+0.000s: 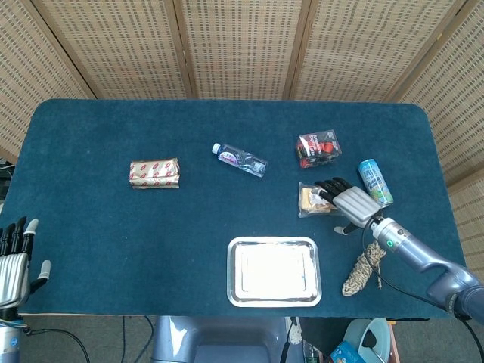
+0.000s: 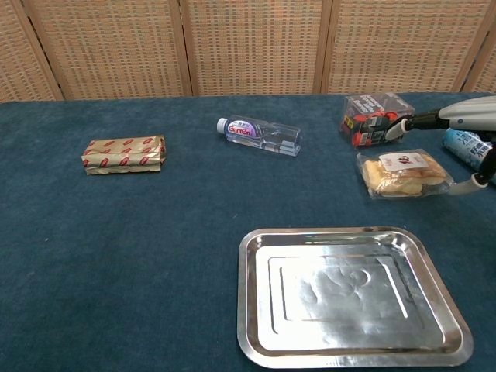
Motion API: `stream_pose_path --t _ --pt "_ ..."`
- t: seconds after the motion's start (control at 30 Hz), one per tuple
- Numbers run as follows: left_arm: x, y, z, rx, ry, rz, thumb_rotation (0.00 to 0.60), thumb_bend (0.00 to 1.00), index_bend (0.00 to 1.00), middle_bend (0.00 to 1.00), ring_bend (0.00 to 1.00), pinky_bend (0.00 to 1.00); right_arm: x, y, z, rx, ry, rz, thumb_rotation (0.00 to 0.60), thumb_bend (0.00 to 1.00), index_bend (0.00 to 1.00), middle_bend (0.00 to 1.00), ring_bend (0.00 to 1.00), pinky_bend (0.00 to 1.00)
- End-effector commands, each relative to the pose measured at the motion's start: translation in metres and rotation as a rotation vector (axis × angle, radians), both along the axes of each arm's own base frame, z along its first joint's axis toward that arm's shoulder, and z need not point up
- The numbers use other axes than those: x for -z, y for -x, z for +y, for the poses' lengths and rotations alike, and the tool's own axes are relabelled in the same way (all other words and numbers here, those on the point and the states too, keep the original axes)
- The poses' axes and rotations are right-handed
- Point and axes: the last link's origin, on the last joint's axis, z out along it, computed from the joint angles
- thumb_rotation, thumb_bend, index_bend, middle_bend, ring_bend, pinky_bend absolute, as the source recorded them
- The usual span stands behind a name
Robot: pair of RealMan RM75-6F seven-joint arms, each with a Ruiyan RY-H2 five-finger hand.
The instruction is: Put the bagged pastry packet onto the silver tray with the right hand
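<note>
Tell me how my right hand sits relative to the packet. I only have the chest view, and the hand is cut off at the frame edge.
Observer: In the head view, the right hand is over the right half of the packet. Its fingers reach across the packet and the thumb is off to the near side. It isn't gripping anything yet.
Operator: Anything near my forearm?
Observer: A bundle of rope lies just right of the tray, under the right arm.
Operator: And the left hand?
Observer: The left hand is at the table's near left corner, with its fingers apart and holding nothing.
</note>
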Motion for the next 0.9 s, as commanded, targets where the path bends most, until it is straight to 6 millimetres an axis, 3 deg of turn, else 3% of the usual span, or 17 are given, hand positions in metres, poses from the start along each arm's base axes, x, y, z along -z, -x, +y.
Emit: stream_pose_path --t 0.03,0.6,0.9 --pt "0.0 -0.001 0.004 -0.002 0.002 0.006 0.594 0.41 0.0 0.0 0.0 0.0 0.007 0.0 -0.007 0.003 -0.019 0.006 0.6 0.22 0.07 0.0 0.01 0.0" --pt "0.003 0.003 0.021 -0.048 0.028 0.02 0.594 0.41 0.0 0.0 0.0 0.0 0.024 0.015 -0.037 0.073 -0.059 0.013 0.6 0.22 0.07 0.01 0.01 0.01" --pt "0.005 0.005 0.028 -0.067 0.033 0.019 0.593 0.41 0.0 0.0 0.0 0.0 0.035 0.024 -0.044 0.113 -0.082 0.031 0.6 0.22 0.08 0.1 0.09 0.11"
